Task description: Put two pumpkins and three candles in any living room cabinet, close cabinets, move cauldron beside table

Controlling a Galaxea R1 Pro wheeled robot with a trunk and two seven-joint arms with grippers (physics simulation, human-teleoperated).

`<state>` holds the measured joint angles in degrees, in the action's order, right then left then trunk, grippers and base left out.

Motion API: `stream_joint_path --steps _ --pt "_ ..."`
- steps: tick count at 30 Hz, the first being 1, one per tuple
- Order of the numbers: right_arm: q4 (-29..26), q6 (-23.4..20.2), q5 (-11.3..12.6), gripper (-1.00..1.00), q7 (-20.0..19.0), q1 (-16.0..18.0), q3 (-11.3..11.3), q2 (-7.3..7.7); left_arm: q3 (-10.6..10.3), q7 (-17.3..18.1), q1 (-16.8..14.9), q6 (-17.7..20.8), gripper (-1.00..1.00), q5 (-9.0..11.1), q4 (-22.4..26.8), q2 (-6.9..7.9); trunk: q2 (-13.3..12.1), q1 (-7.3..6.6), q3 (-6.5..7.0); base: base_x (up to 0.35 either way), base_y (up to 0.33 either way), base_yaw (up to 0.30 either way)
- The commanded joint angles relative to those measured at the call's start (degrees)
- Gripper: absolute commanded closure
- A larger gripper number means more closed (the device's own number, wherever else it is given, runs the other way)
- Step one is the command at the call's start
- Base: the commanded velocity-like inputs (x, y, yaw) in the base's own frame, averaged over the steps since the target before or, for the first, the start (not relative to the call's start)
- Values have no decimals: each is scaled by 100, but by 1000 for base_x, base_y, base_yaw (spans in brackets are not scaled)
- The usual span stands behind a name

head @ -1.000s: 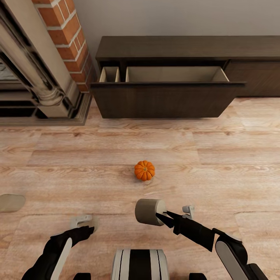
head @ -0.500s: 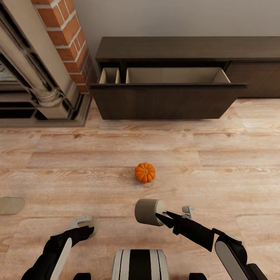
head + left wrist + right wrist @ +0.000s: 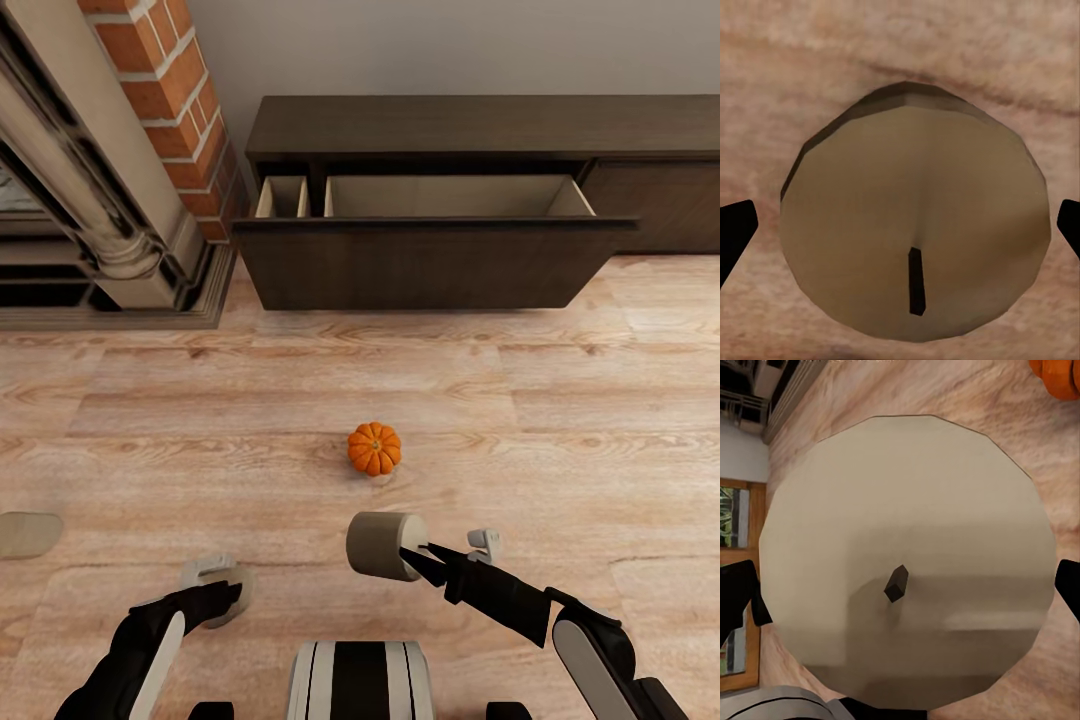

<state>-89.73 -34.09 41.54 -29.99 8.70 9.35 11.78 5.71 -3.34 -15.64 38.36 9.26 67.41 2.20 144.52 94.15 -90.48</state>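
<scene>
Head view: the robot creeps toward the open cabinet [image 3: 430, 262], candle in hand.
Its right tool [image 3: 412, 560] grips a candle [image 3: 380, 545]; the left tool [image 3: 222, 585] hangs spread over another candle [image 3: 915, 225] on the floor. The pumpkin [image 3: 374, 448] and drawer front have slid slightly down-frame (the camera advancing), so the drop-off nears.

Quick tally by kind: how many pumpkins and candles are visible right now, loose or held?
Pumpkins: 1, pumpkin on the floor.
Candles: 3, held candle in the right gripper, candle under the left gripper, floor candle at the head view's left edge.
Total: 4
</scene>
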Motion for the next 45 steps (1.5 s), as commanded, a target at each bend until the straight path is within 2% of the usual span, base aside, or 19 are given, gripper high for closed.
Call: stream_joint_path --steps 1,21,24,36,37,45 --pt "0 -1 3 100 2 0 0 0 0 0 0 -2 -100 2 0 0 0 0 0 16 0 0" --pt "8 -1 -6 100 11 0 5 0 1 0 0 -4 -100 5 0 0 3 5 -44 1 0 0" --pt "7 -1 -6 100 11 0 5 0 1 7 0 -3 -100 5 0 0 7 13 -111 0 0 0" --pt "7 -1 -6 100 11 0 5 0 2 9 0 -4 -100 15 0 0 7 13 -111 0 0 0" --pt "7 -1 -6 100 11 0 5 0 5 9 0 -4 100 18 0 0 7 13 -111 0 0 0" --pt "8 -1 -6 100 11 0 5 0 9 9 0 -3 100 23 0 0 7 13 -111 0 0 0"
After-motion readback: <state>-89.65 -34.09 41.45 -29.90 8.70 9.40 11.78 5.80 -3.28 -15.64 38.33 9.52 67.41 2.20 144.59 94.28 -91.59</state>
